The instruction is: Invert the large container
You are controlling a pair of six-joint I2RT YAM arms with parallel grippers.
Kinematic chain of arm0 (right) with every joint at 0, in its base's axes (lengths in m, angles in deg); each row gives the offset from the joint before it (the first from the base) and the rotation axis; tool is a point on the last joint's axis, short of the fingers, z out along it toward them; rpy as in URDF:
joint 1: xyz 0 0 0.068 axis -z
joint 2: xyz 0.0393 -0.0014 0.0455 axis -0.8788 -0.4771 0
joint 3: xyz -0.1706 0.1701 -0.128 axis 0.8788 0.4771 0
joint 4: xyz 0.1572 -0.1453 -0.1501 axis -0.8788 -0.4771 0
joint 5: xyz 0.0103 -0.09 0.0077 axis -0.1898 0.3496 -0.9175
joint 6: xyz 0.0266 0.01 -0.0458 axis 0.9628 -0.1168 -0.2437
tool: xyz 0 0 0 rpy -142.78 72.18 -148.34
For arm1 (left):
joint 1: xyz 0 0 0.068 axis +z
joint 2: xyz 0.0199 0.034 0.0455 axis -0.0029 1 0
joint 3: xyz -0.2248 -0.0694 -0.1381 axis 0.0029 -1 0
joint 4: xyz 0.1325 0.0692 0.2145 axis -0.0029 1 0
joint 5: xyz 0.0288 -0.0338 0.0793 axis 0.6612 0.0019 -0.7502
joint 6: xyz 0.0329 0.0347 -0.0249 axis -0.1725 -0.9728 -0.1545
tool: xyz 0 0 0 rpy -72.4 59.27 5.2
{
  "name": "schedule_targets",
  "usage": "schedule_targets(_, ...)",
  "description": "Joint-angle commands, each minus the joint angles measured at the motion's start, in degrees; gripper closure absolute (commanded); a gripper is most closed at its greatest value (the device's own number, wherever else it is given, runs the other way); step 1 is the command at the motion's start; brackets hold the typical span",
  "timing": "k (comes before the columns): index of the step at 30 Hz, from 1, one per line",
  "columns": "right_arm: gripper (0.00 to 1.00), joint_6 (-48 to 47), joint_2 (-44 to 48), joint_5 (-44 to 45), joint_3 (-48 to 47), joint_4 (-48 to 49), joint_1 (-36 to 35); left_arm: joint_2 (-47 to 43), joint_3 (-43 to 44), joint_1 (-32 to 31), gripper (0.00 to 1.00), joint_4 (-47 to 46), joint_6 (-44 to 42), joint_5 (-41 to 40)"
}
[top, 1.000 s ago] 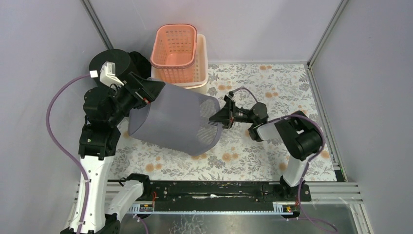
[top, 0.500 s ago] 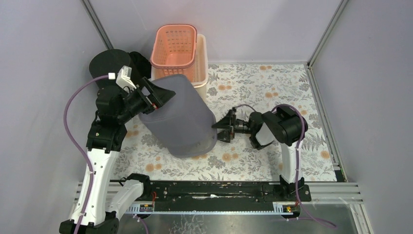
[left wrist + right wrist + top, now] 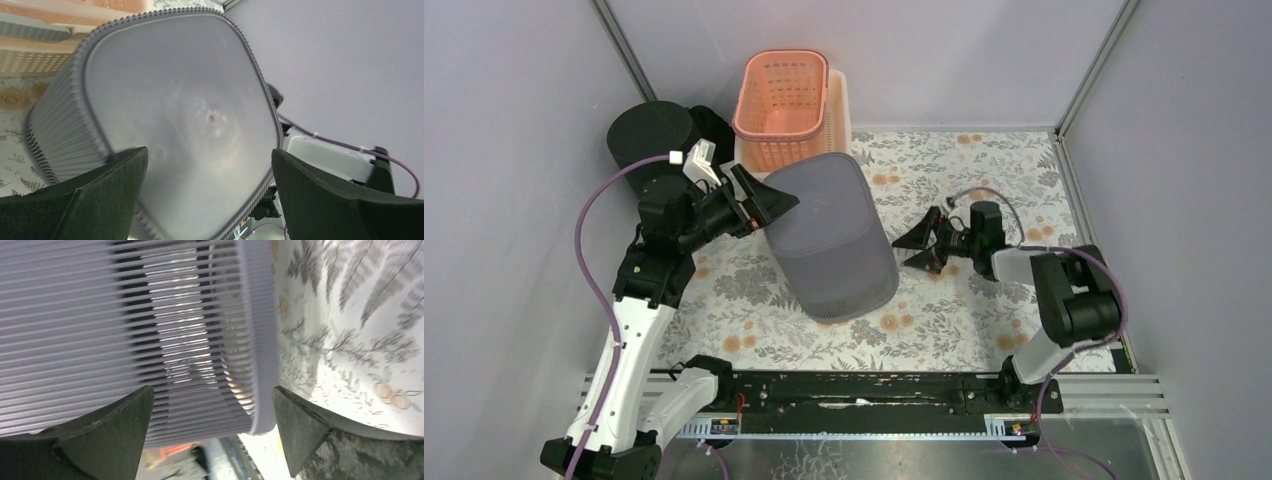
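Observation:
The large container (image 3: 829,235) is a grey ribbed bin. It leans left, nearly upside down, on the floral mat (image 3: 984,170), its closed bottom (image 3: 200,110) facing up. My left gripper (image 3: 776,204) is open at the bin's upper left edge, a finger on either side of the bottom; I cannot tell if it touches. My right gripper (image 3: 910,251) is open just right of the bin, clear of its wall. In the right wrist view the ribbed wall (image 3: 150,325) and the rim (image 3: 257,340) fill the space ahead of the open gripper (image 3: 212,392).
A pink basket (image 3: 782,95) sits nested in a cream basket (image 3: 839,110) at the back, close behind the bin. A black cylinder (image 3: 649,125) stands at the back left. Grey walls close in both sides, and a black rail (image 3: 854,385) runs along the front.
The bin swung from lying tilted on its side to nearly rim down, still leaning left. My right gripper opened and drew back to the right. My left gripper followed the bin's bottom downward and rightward.

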Motion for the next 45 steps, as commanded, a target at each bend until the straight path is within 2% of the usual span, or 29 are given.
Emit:
schedule_targets(1, 0.05, -33.58, 8.67, 12.29, -10.05, -46.48, 1.61, -0.35, -0.97, -1.26, 0.0, -1.97, -2.27, -0.88)
schedule_targets(4, 0.05, -37.9, 11.69, 19.81, -12.95, -55.54, 2.71, -0.87, -2.04, -1.64, 0.0, -1.75, -2.58, -1.21)
schedule_targets(7, 0.04, -38.31, 16.61, 24.42, -13.77, -59.55, 2.93, -2.75, -3.04, -1.8, 0.0, -0.45, -3.38, -3.38)
schedule_targets(11, 0.04, -39.06, 25.66, 27.9, -15.87, -66.21, 2.91, -6.2, -3.7, -1.83, 0.0, 6.89, -6.68, -11.16)
schedule_targets(14, 0.04, -38.3, 34.27, 28.05, -18.09, -70.85, 2.95, -10.52, -7.9, -1.87, 0.01, 9.93, -7.37, -17.96)
schedule_targets(16, 0.04, -36.54, 40.57, 27.49, -18.82, -72.0, 2.82, -13.4, -11.95, -1.87, 0.04, 10.11, -6.94, -20.89)
schedule_targets(19, 0.03, -35.09, 46.29, 26.43, -20.21, -74.47, 2.82, -15.34, -19.19, -1.88, 0.15, 6.93, -5.45, -22.3)
schedule_targets(23, 0.03, -33.57, 51.1, 25.76, -21.7, -75.99, 2.81, -7.48, -26.57, -2.88, 0.22, -4.19, -3.42, -19.25)
schedule_targets(25, 0.03, -33.24, 52.78, 25.59, -22.87, -77.03, 2.79, -1.58, -27.23, -6.93, 0.22, -10.11, -2.16, -20.85)
schedule_targets(27, 0.03, -33.09, 54.06, 25.55, -24.17, -78.35, 2.83, 6.21, -25.42, -13.7, 0.22, -14.51, -0.98, -25.13)
schedule_targets(30, 0.03, -32.98, 56.2, 26.56, -25.74, -80.75, 2.79, 17.27, -20.04, -22.56, 0.2, -19.3, -0.03, -30.31)
schedule_targets(33, 0.03, -33.5, 58.8, 29.23, -26.82, -84.07, 2.8, 29.28, -12.65, -27.46, 0.2, -22.71, -0.68, -33.38)
schedule_targets(36, 0.02, -34.06, 61.16, 32.68, -27.31, -87.42, 2.8, 41.17, -1.39, -31.0, 0.19, -24.39, -2.11, -35.11)
schedule_targets(41, 0.01, -32.99, 64.48, 36.97, -25.16, -88.45, 2.8, 62.35, 23.13, -32.81, 0.18, -22.56, -6.59, -34.88)
schedule_targets(45, 0.0, -32.5, 65.27, 41.32, -23.31, -88.82, 2.79, 83.06, 51.31, -33.61, 0.18, -17.2, -10.83, -29.82)
